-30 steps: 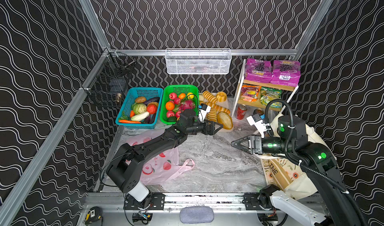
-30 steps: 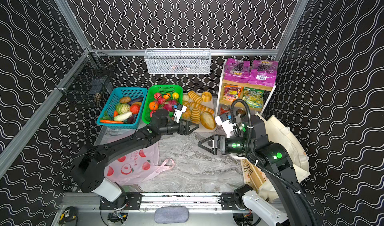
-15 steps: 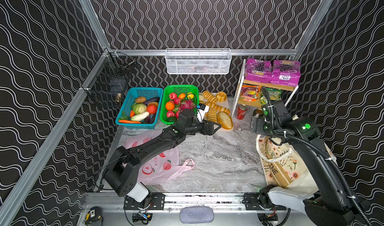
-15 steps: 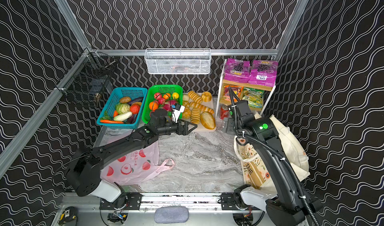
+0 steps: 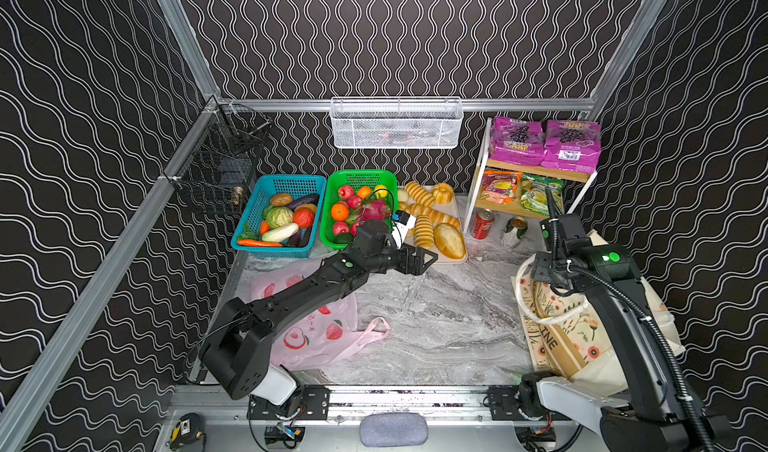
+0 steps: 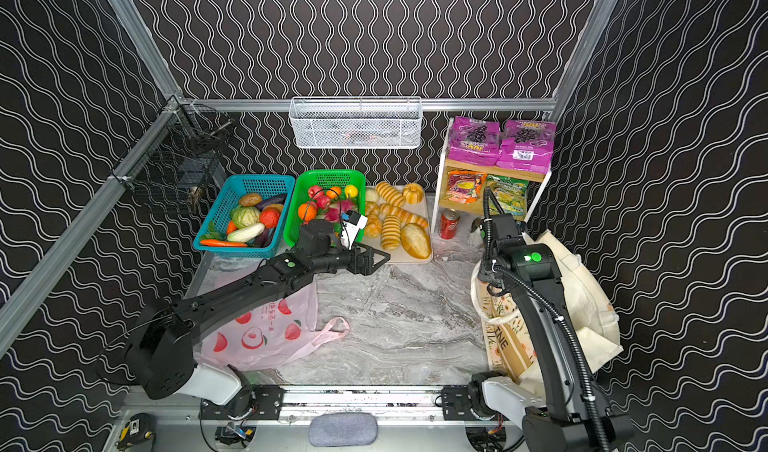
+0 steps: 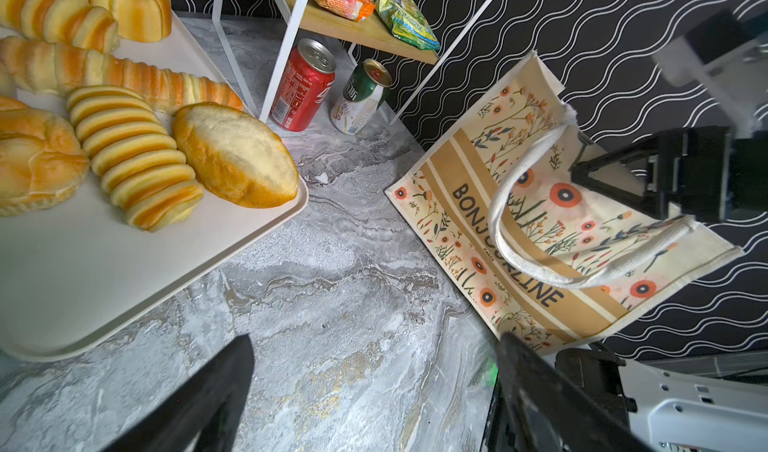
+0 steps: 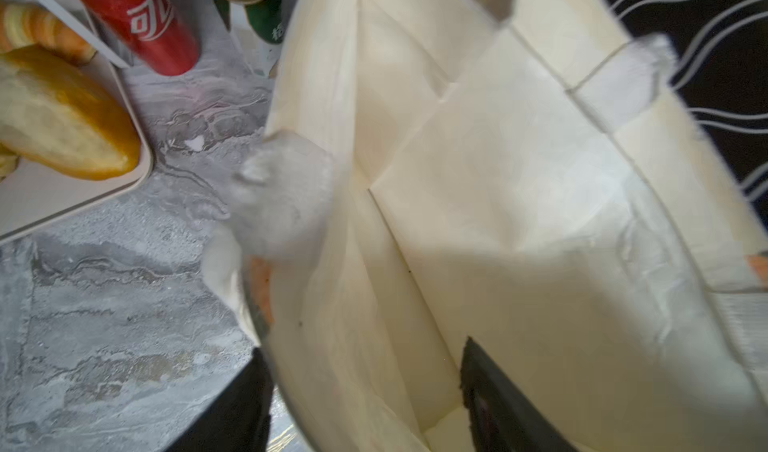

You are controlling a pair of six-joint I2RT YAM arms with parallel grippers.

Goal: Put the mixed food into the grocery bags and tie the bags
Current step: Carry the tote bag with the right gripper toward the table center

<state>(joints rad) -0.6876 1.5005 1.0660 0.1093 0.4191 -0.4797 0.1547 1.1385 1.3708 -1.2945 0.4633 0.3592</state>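
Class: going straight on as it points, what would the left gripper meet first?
Probably the beige floral lettered bag with white rope handles, after bare grey marble tabletop; depth is unclear.

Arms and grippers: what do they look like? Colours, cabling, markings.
Left arm and right arm: matte black, white base housings, a green light on each. A black corrugated cable runs along the right arm. Left gripper and right gripper: black triangular fingers.

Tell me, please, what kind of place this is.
Probably a mock grocery corner inside a robot test cell: a green basket of toy fruit and a blue basket of vegetables, a shelf of snack packets, all inside an aluminium frame.
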